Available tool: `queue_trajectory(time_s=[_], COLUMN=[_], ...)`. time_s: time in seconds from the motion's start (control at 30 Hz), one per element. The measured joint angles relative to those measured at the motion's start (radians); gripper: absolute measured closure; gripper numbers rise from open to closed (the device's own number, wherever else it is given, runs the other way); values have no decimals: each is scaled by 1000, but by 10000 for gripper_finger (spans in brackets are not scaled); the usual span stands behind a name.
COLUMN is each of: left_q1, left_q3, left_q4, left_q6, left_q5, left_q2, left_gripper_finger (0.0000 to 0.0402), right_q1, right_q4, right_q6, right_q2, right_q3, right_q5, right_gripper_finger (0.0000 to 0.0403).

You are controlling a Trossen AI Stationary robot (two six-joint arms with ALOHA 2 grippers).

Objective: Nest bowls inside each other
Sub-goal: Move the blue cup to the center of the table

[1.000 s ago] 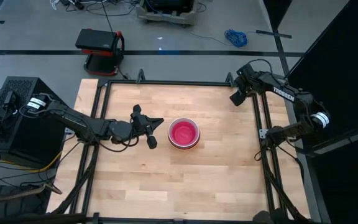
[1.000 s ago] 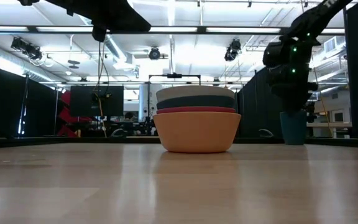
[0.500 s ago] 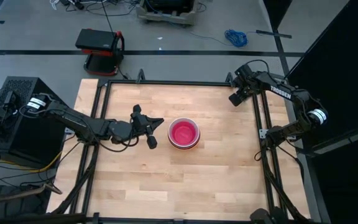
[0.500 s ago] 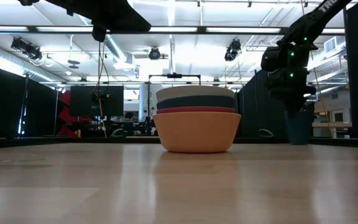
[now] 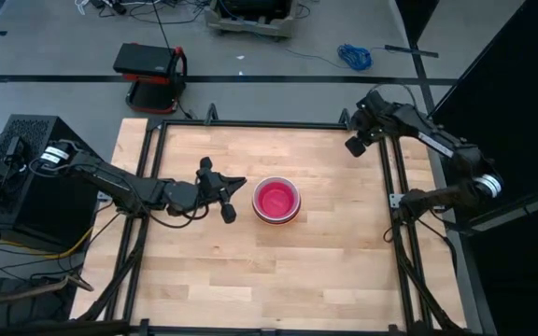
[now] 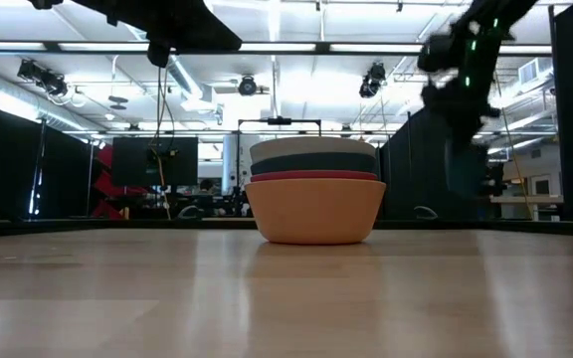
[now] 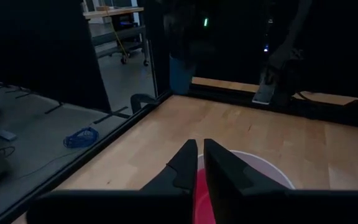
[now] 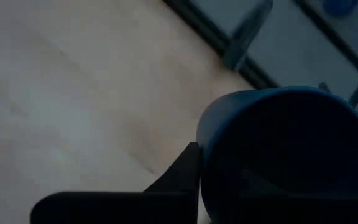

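Nested bowls [image 6: 314, 197], orange outermost and magenta [image 5: 276, 199] innermost, stand mid-tabletop; right gripper [image 5: 354, 147], at the far right corner, clamps a dark blue cup [image 8: 284, 152]; left gripper [image 5: 229, 199] is closed and empty.

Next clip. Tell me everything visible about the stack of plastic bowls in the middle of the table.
The stack of round plastic bowls stands upright and level near the middle of the wooden table. From the side, an orange bowl sits at the bottom, with the rims of red, dark teal and white bowls above it. From above, the inside is magenta-pink. Only the table touches the stack.
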Motion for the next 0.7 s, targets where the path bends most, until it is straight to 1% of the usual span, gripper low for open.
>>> queue_trajectory(time_s=[0.13, 0.2, 0.3, 0.33, 0.7], left_q1=[0, 0, 0, 0, 0], left_q3=[0, 0, 0, 0, 0], left_q4=[-1, -1, -1, -1, -1], left_q6=[1, 4, 5, 5, 3], left_q5=[0, 0, 0, 0, 4], left_q2=[0, 0, 0, 0, 0], left_gripper_finger=[386, 385, 385, 386, 385], right_q1=[123, 205, 338, 381, 765], right_q4=[-53, -55, -53, -56, -91], right_q6=[43, 62, 109, 127, 207], right_q2=[-103, -154, -213, -221, -131], right_q3=[77, 90, 93, 93, 93], right_q5=[-114, -181, -237, -241, -215], right_gripper_finger=[403, 403, 403, 403, 403])
